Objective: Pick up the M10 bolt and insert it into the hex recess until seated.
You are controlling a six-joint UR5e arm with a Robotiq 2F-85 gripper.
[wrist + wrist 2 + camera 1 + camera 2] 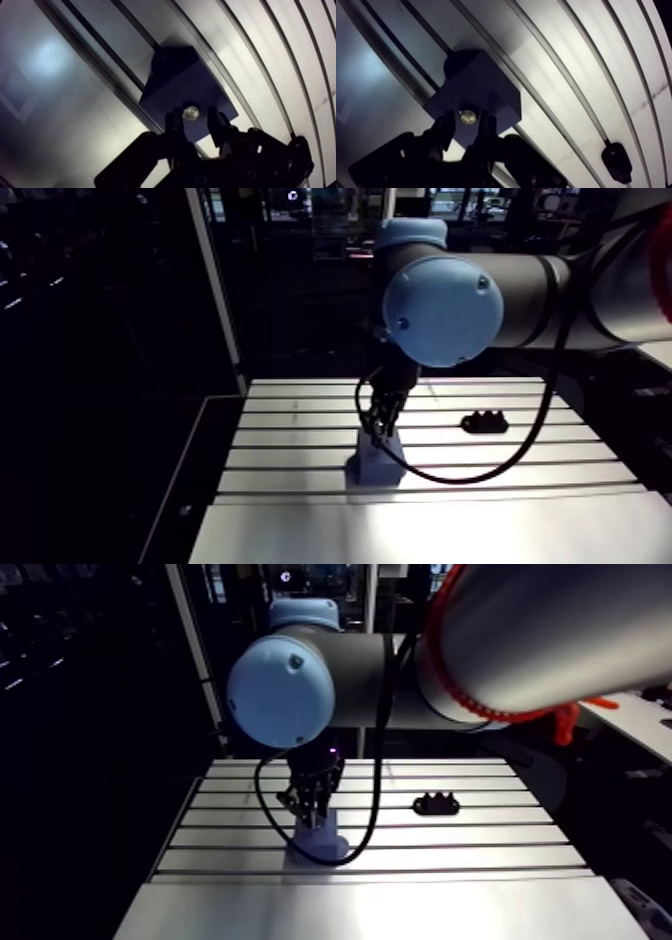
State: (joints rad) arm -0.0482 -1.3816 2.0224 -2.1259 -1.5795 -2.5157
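A dark blue-grey block (176,82) stands on the slotted aluminium table (300,458). The M10 bolt (190,112) shows end-on as a small shiny round face, standing in the block's top near the edge closest to me. My gripper (194,119) hangs straight over the block, and its two dark fingertips (173,123) press close on either side of the bolt. In the arm view the gripper (381,426) reaches down onto the block (378,464). The hex recess itself is hidden by the bolt.
A small black lumpy part (484,423) lies on the table to the right of the block; in the wrist view the black part (616,160) sits in a slot beside the gripper. The table's slots run left to right in the arm view.
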